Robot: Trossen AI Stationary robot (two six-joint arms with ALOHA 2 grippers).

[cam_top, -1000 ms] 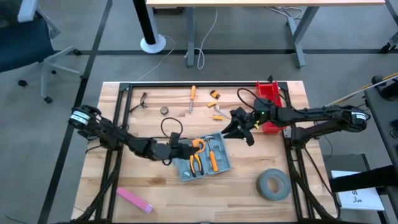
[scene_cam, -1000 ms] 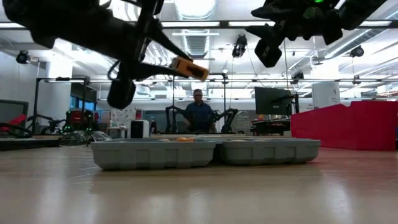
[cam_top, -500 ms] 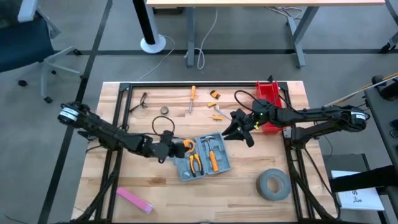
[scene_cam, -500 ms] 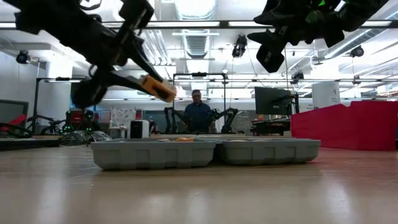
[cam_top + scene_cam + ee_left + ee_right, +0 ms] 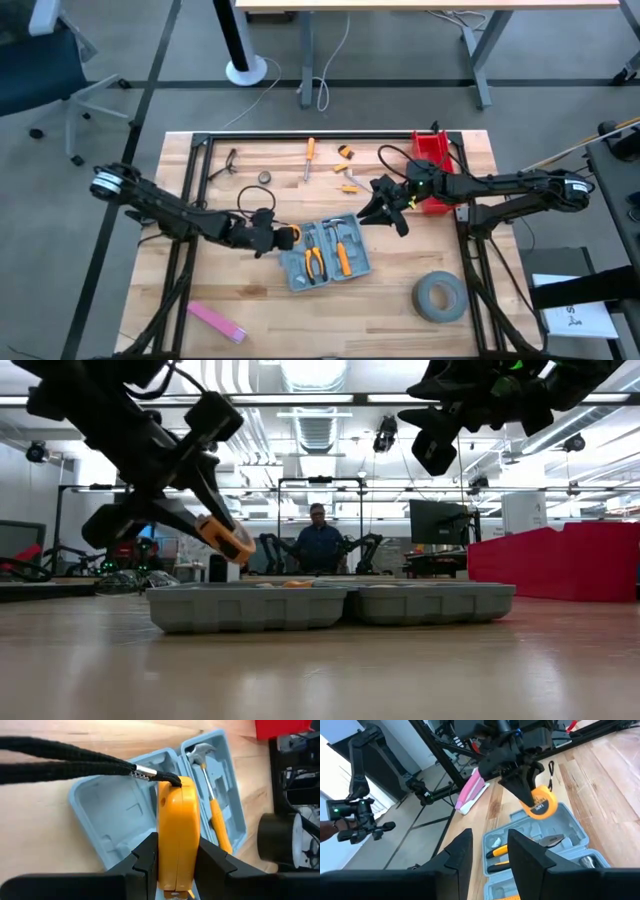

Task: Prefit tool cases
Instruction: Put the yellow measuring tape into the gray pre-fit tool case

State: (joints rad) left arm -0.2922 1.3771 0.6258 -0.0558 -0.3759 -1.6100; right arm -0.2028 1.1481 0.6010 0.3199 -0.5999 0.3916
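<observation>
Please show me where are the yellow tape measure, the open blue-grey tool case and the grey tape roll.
yellow tape measure [image 5: 176,832]: left wrist view, on its narrow yellow edge between the fingers.
blue-grey tool case [image 5: 296,271]: high view, on its left half.
grey tape roll [image 5: 438,299]: high view, on the ring's band.

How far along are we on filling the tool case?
Done: the open tool case already holds pliers and a hammer. In hand: the left gripper grips a yellow tape measure above the case's left edge. Left: seating it, plus the loose tools farther up the table. The right gripper hovers nearby, empty.
</observation>
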